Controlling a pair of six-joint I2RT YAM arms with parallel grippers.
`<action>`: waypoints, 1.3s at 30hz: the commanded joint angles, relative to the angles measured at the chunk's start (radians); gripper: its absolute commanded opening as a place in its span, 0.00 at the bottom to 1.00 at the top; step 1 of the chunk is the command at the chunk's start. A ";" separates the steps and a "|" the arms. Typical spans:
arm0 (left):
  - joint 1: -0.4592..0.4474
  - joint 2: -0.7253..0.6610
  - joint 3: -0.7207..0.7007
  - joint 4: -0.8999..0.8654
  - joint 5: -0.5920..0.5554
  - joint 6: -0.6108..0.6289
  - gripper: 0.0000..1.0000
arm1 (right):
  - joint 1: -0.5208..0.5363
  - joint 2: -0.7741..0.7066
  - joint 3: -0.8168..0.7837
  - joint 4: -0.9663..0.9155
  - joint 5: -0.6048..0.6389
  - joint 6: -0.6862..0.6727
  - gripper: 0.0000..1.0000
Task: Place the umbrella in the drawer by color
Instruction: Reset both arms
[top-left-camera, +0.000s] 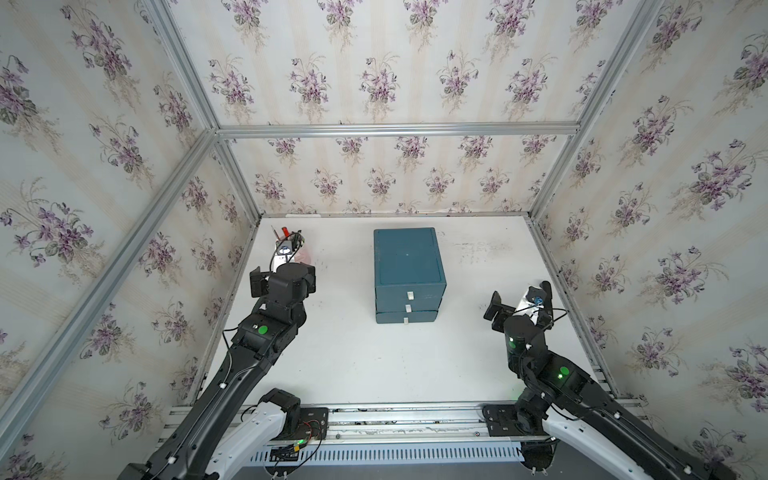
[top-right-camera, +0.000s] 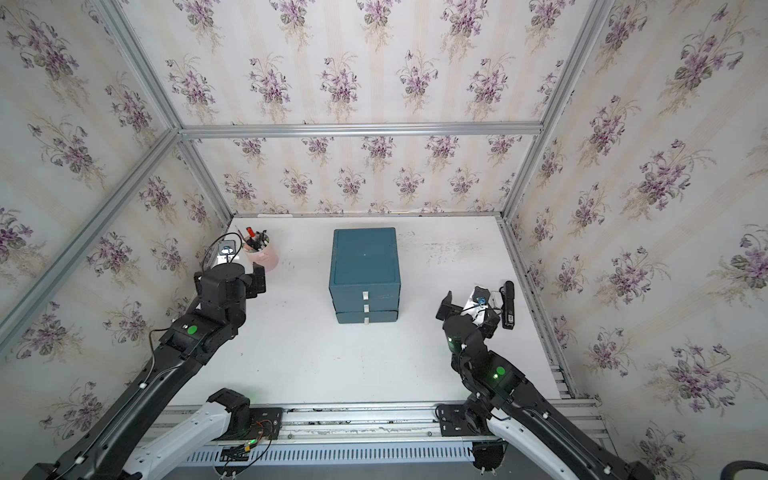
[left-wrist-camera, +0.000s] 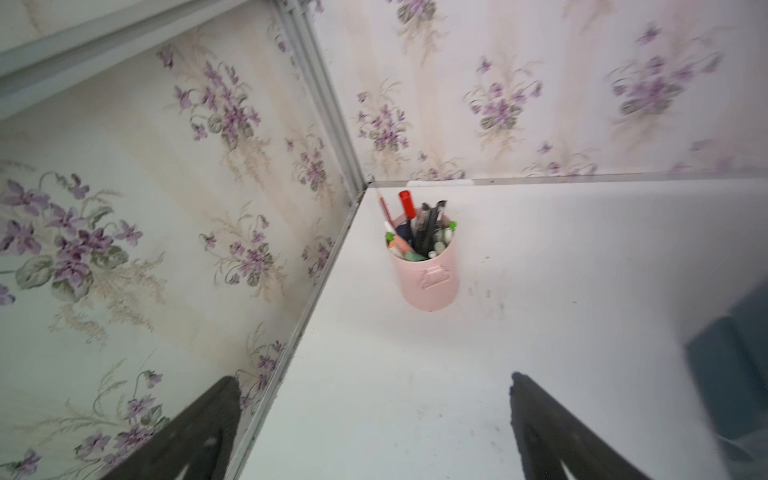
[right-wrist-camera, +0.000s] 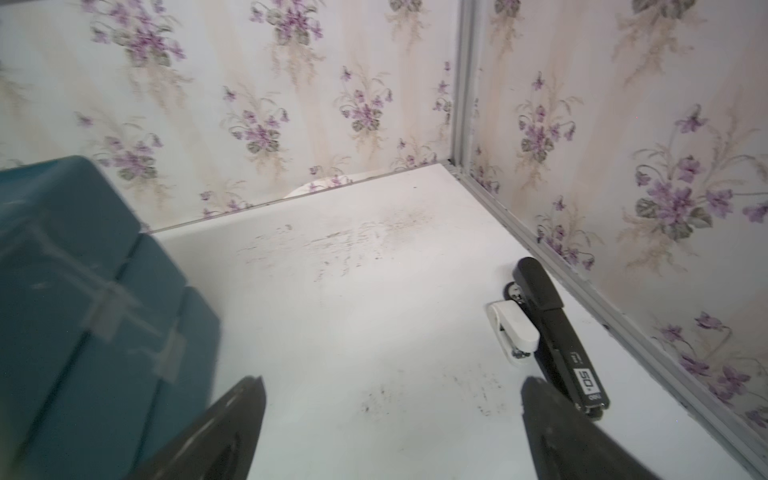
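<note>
Nearest, the right pincer hangs open and empty at 4 o'clock over the worktop, near a black stapler. The left pincer, at 10 o'clock, is open and empty too. The drawer stands mid-worktop, its tabs facing 6 o'clock. A pink cup of pens sits at 11 o'clock.

Three drawers, one cup, two staplers
</note>
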 joint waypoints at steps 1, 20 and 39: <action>0.108 0.095 -0.082 0.185 0.076 -0.059 1.00 | -0.153 0.143 -0.006 0.196 -0.135 0.002 1.00; 0.309 0.458 -0.293 0.761 0.510 0.007 1.00 | -0.445 0.762 -0.203 1.281 -0.257 -0.270 1.00; 0.229 0.583 -0.347 0.972 0.538 0.124 1.00 | -0.548 0.966 -0.166 1.434 -0.702 -0.358 1.00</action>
